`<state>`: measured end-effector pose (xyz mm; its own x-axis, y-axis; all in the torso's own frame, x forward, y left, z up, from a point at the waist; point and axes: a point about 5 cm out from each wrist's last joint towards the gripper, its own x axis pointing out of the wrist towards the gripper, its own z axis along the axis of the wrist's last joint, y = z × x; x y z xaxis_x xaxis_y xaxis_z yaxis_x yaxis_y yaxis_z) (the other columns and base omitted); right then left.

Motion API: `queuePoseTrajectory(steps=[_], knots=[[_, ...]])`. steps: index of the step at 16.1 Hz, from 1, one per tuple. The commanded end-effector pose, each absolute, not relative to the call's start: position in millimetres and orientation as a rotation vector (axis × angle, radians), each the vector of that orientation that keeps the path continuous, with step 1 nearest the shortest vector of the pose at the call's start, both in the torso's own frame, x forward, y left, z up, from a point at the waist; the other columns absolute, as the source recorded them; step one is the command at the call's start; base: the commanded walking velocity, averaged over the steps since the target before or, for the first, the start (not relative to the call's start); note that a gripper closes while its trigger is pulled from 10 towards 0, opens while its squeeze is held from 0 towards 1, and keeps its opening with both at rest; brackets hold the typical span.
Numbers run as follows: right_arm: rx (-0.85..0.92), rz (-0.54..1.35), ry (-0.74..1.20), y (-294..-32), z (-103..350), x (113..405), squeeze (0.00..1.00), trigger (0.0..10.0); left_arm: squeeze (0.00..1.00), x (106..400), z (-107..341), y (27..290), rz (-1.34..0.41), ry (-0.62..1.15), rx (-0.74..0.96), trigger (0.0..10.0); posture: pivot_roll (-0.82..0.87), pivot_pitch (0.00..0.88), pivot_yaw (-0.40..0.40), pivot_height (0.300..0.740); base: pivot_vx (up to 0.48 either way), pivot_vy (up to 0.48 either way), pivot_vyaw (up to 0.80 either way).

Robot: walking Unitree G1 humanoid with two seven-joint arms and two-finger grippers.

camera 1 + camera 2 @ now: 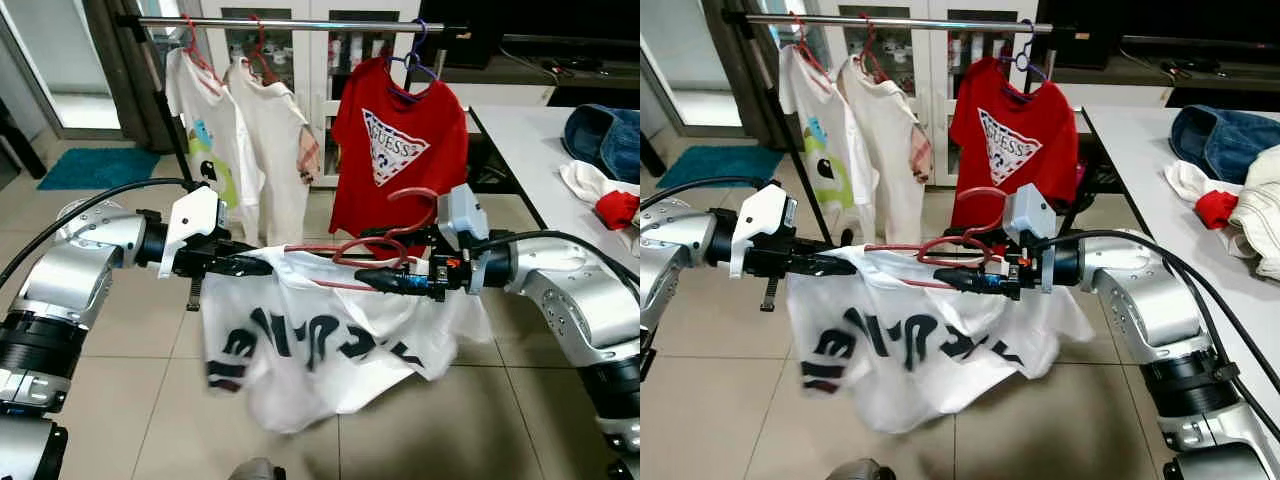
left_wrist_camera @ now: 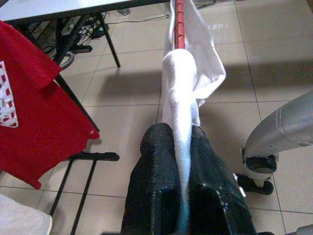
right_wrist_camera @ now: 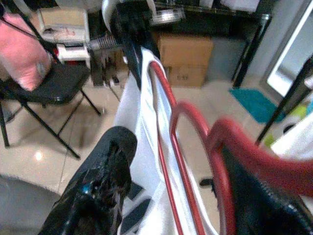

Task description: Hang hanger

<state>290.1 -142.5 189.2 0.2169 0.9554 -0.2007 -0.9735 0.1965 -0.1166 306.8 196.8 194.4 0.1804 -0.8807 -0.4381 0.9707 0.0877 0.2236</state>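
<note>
Right, my left gripper (image 1: 262, 266) pinches the white shirt (image 1: 330, 350); my right gripper (image 1: 372, 279) is open around the red hanger (image 1: 375, 245).

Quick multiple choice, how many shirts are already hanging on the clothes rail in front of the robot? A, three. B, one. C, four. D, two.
A: three shirts hang on the rail, a white shirt with a green print, a plain white shirt and a red shirt, while the white shirt on the red hanger is held by the left end effector.
</note>
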Motion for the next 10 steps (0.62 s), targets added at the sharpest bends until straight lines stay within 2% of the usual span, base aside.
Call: queuePoseTrajectory(steps=[1,2,10], knots=[[-0.269,1.363,0.093,-140.1,191.9,291.4,0.00,1.5,0.00,308.3,206.6,196.4,-1.381,0.157,0.526,0.0,-0.02,0.000,-0.010,0.740,0.000,0.000,0.00],[-0.260,1.379,0.101,-139.4,191.2,290.7,0.00,0.0,0.00,308.7,207.6,198.0,-1.371,0.153,0.525,0.0,-0.02,0.000,-0.013,0.740,0.000,0.000,0.00],[-0.234,1.417,0.122,-140.2,192.4,288.5,0.00,0.0,0.00,309.3,214.6,212.2,-1.289,0.131,0.506,0.0,-0.02,0.000,-0.024,0.740,0.000,0.000,0.00]])
